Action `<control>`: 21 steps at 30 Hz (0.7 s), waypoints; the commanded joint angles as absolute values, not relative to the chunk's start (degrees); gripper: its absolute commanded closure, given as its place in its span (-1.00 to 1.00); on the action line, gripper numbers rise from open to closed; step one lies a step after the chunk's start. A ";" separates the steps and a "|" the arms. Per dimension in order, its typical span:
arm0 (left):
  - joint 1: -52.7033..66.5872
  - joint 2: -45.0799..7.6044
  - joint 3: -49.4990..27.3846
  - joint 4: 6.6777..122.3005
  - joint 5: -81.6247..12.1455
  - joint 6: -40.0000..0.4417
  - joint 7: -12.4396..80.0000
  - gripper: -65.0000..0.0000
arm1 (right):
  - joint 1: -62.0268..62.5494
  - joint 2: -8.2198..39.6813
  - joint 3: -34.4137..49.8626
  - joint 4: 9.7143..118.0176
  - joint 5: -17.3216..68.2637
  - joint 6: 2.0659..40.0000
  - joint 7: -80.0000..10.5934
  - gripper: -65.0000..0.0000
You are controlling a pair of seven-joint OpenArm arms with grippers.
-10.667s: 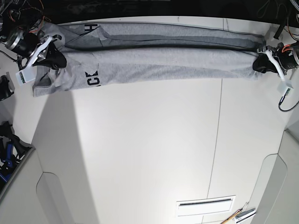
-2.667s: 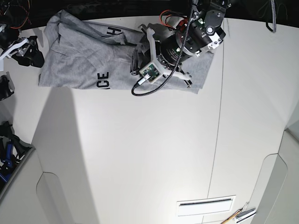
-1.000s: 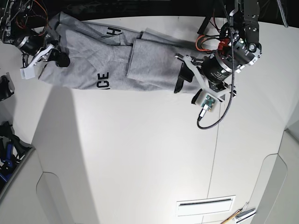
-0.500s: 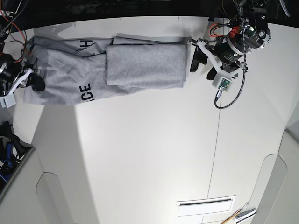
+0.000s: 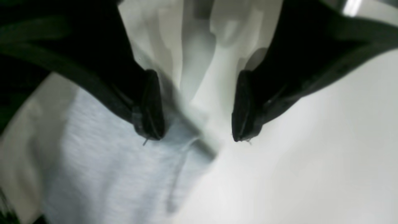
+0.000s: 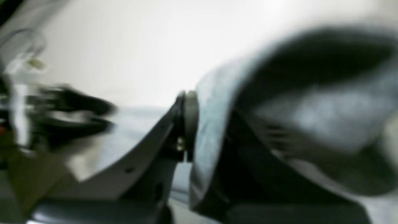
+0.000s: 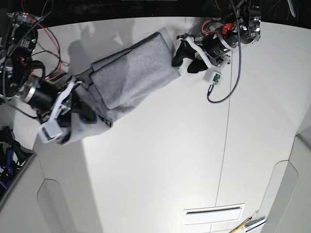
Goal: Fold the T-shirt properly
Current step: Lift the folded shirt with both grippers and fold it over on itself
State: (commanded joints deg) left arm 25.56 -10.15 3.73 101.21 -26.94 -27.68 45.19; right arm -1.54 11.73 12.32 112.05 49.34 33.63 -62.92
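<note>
tabletop (image 7: 160, 160): white, bare across the near and right side; a seam runs far-to-near right of centre, a slot sits near the right corner.
T-shirt (image 7: 131, 80): far-left part of the tabletop, lying diagonally, plain grey side up, already folded into a narrow multi-layer band. Its left end is lifted off the surface.
right tool (image 7: 80, 109): at the band's left end, fingers closed on bunched cloth; the wrist view is blurred but shows fabric clamped against a pad.
left tool (image 5: 194, 107): jaws apart, holding nothing. It hangs just off the band's right edge, one fingertip (image 5: 149, 109) over the cloth corner, the other over bare tabletop.
step: my read is a crosswise fold, left end to be carried over toward the right.
next move: the right tool needs to carry its end over flat and align the edges before letting go; the left tool should pin the right edge or get clear.
room: plenty near and right. Far edge and left-side cabling are close, so keep travel inboard.
</note>
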 joint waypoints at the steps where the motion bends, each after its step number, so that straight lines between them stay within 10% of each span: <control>1: 25.54 -10.15 4.54 100.88 -26.55 -27.68 44.75 -0.20 | -2.20 9.06 9.28 112.01 48.14 33.63 -62.89 1.00; 7: 25.54 -10.15 4.89 100.79 -24.62 -27.66 44.29 -0.20 | -5.23 0.45 -5.34 110.69 37.12 33.63 -61.69 1.00; 11: 24.08 -10.17 4.91 100.79 -24.60 -27.66 44.16 -0.20 | -5.28 0.47 -10.31 109.27 36.40 33.63 -61.25 0.14; 21: 22.94 -10.66 1.13 109.67 -24.60 -27.70 50.48 -0.20 | -5.26 0.47 -10.41 109.38 36.40 33.63 -59.57 0.12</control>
State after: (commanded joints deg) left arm 22.94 -10.66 1.13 109.67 -24.60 -27.70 50.48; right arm -5.26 0.47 -10.41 109.38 36.40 33.63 -59.57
